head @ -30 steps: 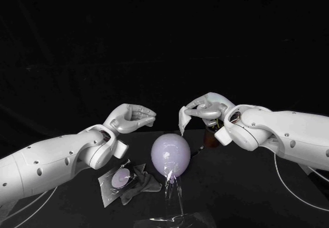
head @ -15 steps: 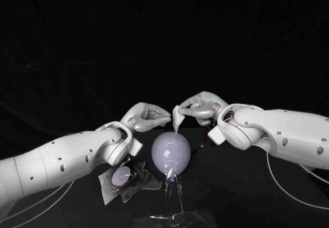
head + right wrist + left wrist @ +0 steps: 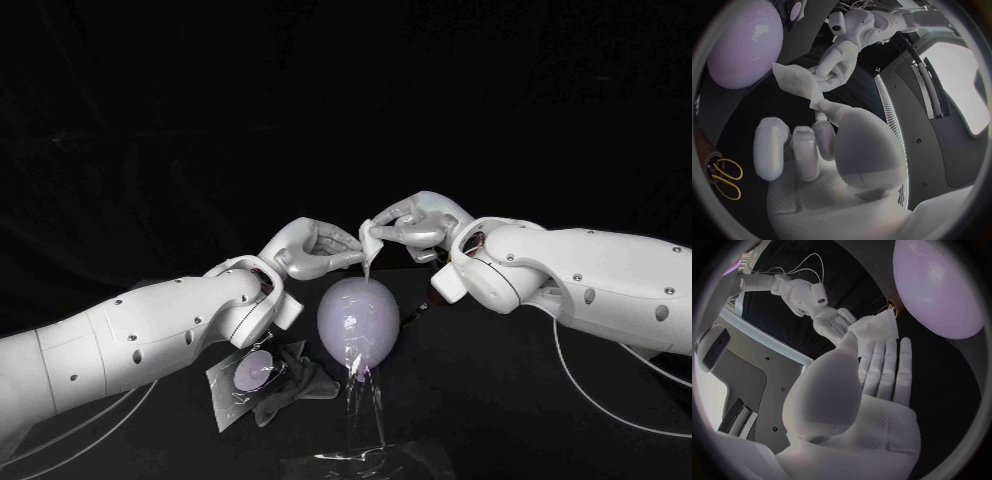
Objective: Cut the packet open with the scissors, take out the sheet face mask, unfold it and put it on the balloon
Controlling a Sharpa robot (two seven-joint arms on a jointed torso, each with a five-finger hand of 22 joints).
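Observation:
My right hand [image 3: 413,222] pinches the folded white sheet mask [image 3: 371,246] and holds it up just above the pale purple balloon [image 3: 359,320], which stands upright on a clear holder. My left hand [image 3: 317,250] is level with it, fingertips at the mask's edge. Whether they pinch it I cannot tell. In the right wrist view my right hand [image 3: 811,145] holds one corner of the mask [image 3: 795,82], and the left hand [image 3: 841,64] meets the other side. The cut packet [image 3: 253,380] lies on the table left of the balloon. The yellow-handled scissors [image 3: 723,177] stand in a brown cup.
The clear balloon holder [image 3: 361,455] stands near the front edge of the black table [image 3: 490,400]. The packet lies under my left forearm, close to the balloon's base. Cables hang below both arms.
My left hand has moved right until its fingertips reach the mask. My right hand has brought the mask left, over the balloon's top.

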